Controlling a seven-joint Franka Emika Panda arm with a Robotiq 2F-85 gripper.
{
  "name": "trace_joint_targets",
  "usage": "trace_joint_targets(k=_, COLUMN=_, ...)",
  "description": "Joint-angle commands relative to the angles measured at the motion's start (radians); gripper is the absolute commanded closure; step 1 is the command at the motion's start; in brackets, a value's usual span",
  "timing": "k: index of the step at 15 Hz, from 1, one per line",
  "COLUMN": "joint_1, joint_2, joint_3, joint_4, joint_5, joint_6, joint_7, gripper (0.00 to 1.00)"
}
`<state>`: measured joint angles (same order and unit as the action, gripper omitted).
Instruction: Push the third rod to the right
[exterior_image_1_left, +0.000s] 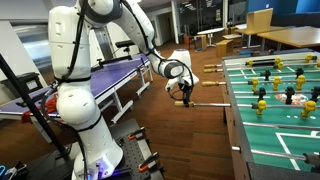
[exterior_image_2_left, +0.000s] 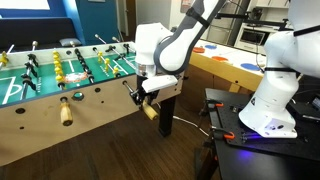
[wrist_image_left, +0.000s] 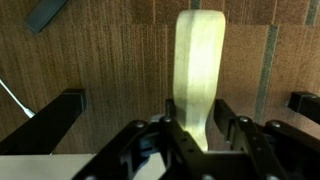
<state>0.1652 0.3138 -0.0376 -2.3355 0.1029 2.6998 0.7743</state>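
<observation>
The foosball table (exterior_image_1_left: 262, 120) carries several rods with pale wooden handles sticking out of its side; it also shows in an exterior view (exterior_image_2_left: 40, 125). My gripper (exterior_image_1_left: 182, 91) is at one of these handles (exterior_image_1_left: 189, 101), on a rod (exterior_image_1_left: 212, 103) near the middle of the row. In an exterior view the gripper (exterior_image_2_left: 147, 93) is closing on the handle (exterior_image_2_left: 151, 109) from above. In the wrist view the handle (wrist_image_left: 197, 50) stands between my two fingers (wrist_image_left: 195, 105), which are not yet pressing on its sides.
Another handle (exterior_image_2_left: 66, 110) sticks out further along the table side, and more handles (exterior_image_1_left: 212, 69) lie beyond my gripper. A blue ping-pong table (exterior_image_1_left: 110, 72) stands behind the arm. A table with a pale wooden edge (exterior_image_2_left: 228, 66) is behind. The floor is wood.
</observation>
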Motion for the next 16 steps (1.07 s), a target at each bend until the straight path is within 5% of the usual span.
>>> trace_joint_targets(k=1, joint_1=0.021, joint_2=0.020, joint_3=-0.019, joint_4=0.042, joint_5=-0.038, joint_6=-0.054, joint_7=0.043, gripper=0.87)
trace_joint_targets(k=16, joint_1=-0.048, joint_2=0.089, joint_3=-0.099, joint_4=0.164, joint_5=-0.066, joint_6=-0.072, joint_7=-0.006, gripper=0.91)
